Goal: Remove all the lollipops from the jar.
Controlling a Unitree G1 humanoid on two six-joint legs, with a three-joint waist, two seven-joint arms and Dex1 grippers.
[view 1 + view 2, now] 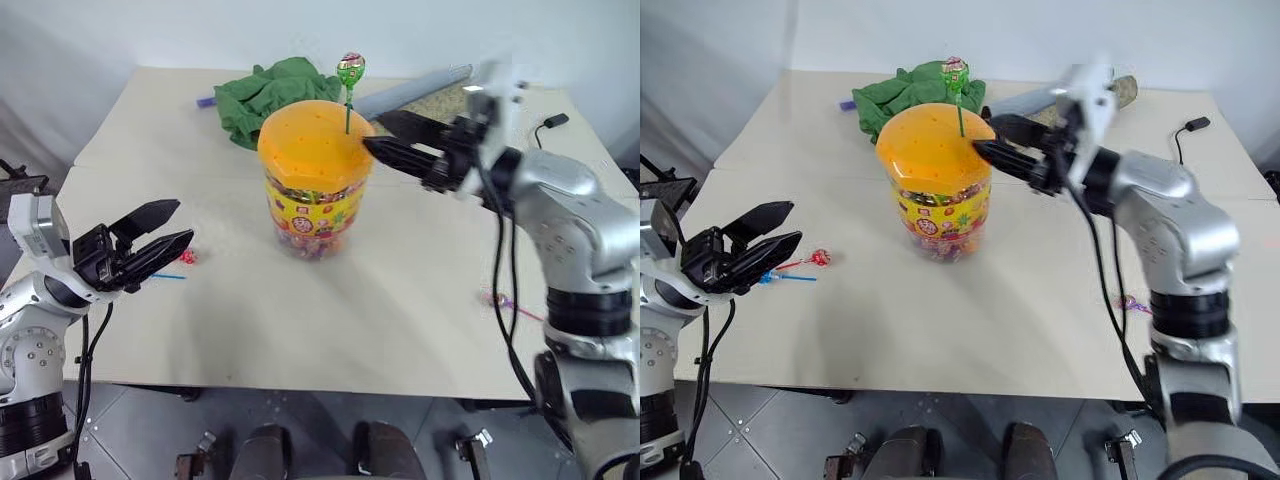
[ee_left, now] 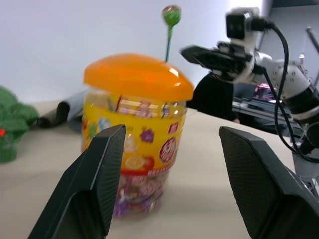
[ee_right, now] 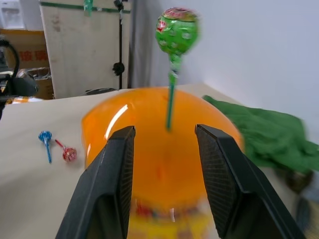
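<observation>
The jar (image 1: 310, 200), clear with a yellow label and a holed orange lid, stands mid-table. One green lollipop (image 1: 351, 69) stands upright in a lid hole. My right gripper (image 1: 375, 132) hovers open over the lid's right side, fingertips just short of the stick. In the right wrist view the stick (image 3: 170, 99) rises between the two open fingers (image 3: 107, 184) without touching them. A red lollipop (image 1: 187, 257) and a blue lollipop (image 1: 765, 278) lie on the table left of the jar. Beside them my left gripper (image 1: 185, 221) is open and empty. A purple lollipop (image 1: 495, 298) lies at the right.
A crumpled green cloth (image 1: 270, 95) lies behind the jar. A speckled rolled tube (image 1: 420, 90) sits at the back right, with a black plug and cable (image 1: 555, 121) further right. The table's front edge (image 1: 300, 385) runs well in front of the jar.
</observation>
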